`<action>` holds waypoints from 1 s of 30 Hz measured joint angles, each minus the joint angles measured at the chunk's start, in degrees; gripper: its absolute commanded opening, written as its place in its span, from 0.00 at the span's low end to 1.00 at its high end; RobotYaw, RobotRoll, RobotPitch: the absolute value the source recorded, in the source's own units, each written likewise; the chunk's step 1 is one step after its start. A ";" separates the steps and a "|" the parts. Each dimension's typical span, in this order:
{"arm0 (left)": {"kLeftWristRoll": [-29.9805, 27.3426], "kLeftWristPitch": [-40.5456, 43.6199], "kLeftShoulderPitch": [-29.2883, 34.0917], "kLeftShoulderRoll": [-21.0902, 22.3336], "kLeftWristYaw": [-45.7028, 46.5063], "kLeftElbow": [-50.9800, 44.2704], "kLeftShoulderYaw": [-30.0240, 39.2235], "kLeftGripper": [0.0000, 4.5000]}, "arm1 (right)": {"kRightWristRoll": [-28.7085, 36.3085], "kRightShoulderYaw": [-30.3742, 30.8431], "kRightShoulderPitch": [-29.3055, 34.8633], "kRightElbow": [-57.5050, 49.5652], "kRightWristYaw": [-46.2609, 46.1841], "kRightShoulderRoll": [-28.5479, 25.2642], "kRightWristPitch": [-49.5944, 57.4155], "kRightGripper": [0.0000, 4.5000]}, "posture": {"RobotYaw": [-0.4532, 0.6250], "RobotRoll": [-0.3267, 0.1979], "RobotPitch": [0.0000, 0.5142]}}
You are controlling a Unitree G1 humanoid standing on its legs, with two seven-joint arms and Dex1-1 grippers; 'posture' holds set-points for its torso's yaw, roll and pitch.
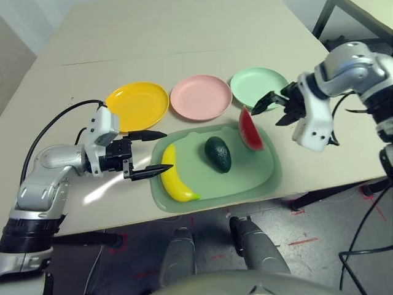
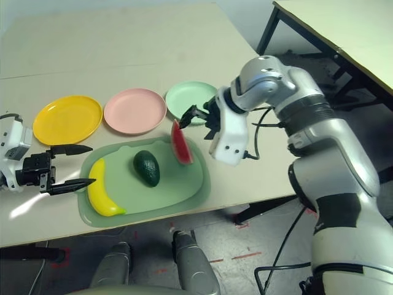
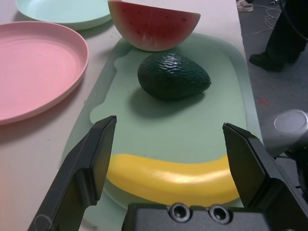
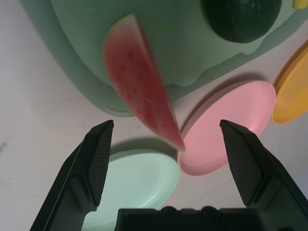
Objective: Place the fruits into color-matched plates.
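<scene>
All three fruits on green mat [image 1: 270, 175], near table's front edge: banana [image 1: 174, 178] at mat's left end, avocado [image 1: 218, 153] centre, watermelon wedge [image 1: 250, 129] upright at right end. Yellow plate [image 1: 138, 104], pink plate [image 1: 201, 96], mint plate [image 1: 258, 85] in row behind mat.

Left gripper [image 1: 150, 153] jaws spread, flanking banana end, not touching. Right gripper [image 2: 199, 115] jaws spread, over mint plate, beside wedge.

Risk: right fingers likely to nudge upright wedge, toppling it; banana rounded, may slip on pinch.

Left wrist view shows banana lying across jaw gap; head views leave alignment unclear.

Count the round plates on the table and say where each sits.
3, in a row behind the mat: yellow plate on the robot's left, pink plate in the middle, mint plate on the right.
</scene>
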 measured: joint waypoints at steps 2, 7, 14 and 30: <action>0.30 0.00 -0.21 -0.02 0.00 -0.17 -0.87 1.00 | -1.22 0.34 -0.56 0.67 -0.64 0.89 -0.13 0.99 | 0.42 0.62 0.32; 0.61 0.66 -2.47 0.01 0.68 -1.32 -1.72 1.00 | -5.06 2.53 -0.59 3.02 -2.46 2.61 -1.06 0.99 | 0.42 0.62 0.34; 0.44 1.80 -2.72 -0.10 1.02 -2.10 -1.84 1.00 | -12.56 3.19 -0.59 6.64 -8.18 5.15 -1.25 0.99 | 0.42 0.62 0.34; -1.99 5.50 -4.98 -1.49 1.77 -2.86 -1.84 1.00 | -23.97 5.76 -0.61 9.44 -17.73 8.68 -0.56 0.99 | 0.44 0.62 0.38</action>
